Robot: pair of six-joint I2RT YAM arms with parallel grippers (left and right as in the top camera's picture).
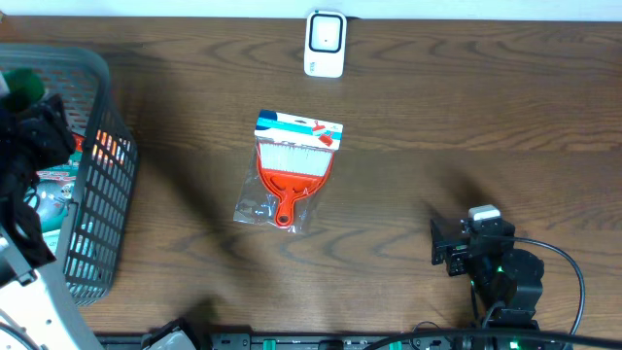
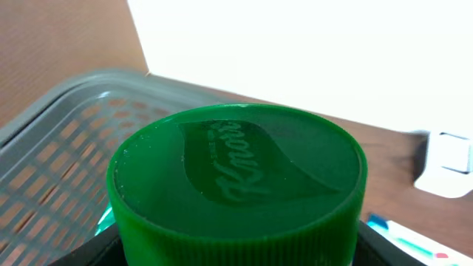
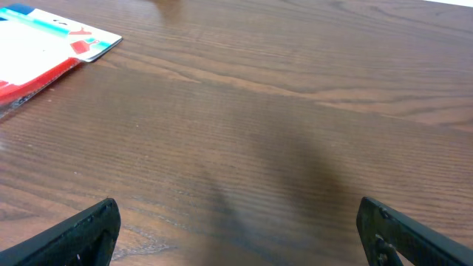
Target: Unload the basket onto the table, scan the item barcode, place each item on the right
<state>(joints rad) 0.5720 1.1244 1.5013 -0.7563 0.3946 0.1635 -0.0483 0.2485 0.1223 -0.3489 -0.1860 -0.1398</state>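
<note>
A container with a green ribbed "Knorr" lid (image 2: 236, 170) fills the left wrist view. My left gripper (image 2: 236, 251) is shut on it, a black finger showing at each side of the lid. From overhead the green lid (image 1: 21, 86) sits over the grey basket (image 1: 102, 185) at the far left. The white barcode scanner (image 1: 326, 44) stands at the table's far edge, also visible as the scanner (image 2: 447, 162) in the left wrist view. My right gripper (image 3: 240, 240) hovers open over bare wood at the front right, with nothing between its fingers.
A packaged red dustpan (image 1: 289, 170) lies mid-table; its card corner (image 3: 44, 44) shows in the right wrist view. The basket holds several other packaged items. The right arm (image 1: 491, 262) sits near the front edge with its cable.
</note>
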